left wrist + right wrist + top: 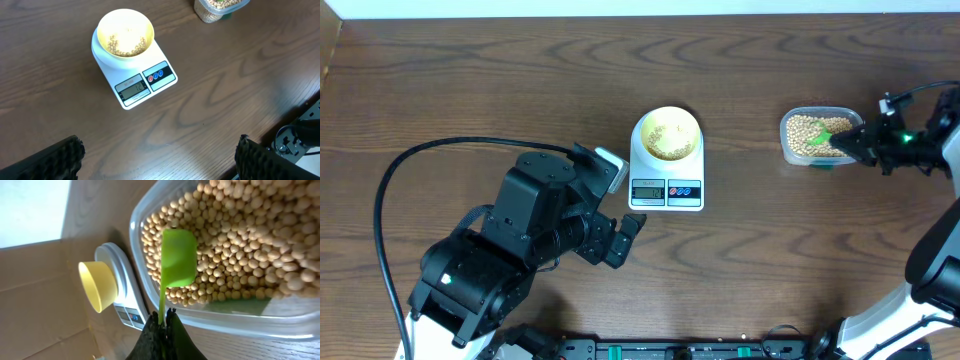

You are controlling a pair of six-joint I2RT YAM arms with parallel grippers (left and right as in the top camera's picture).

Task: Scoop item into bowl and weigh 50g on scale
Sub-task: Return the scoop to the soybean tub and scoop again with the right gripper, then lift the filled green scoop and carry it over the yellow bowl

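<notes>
1. Right gripper (pixel 162 317) pinches the thin handle of a bright green plastic scoop (pixel 179 255), jaws pressed together on it.
2. The scoop's cup lies on small round tan beans (pixel 240 245) heaped in a clear rounded-rectangular plastic container (pixel 225 322).
3. Well apart from the container, a small pale yellow round bowl (pixel 667 133) holding a few beans sits on a white digital kitchen scale (pixel 666 190).
4. Left gripper (pixel 160 160) hangs over the brown wooden table (pixel 470 80) near the scale, fingers spread wide, empty.

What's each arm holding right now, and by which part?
Right gripper: jaws shut on the green scoop, pinching the end of its thin handle. Left gripper: jaws wide open, nothing held.
</notes>
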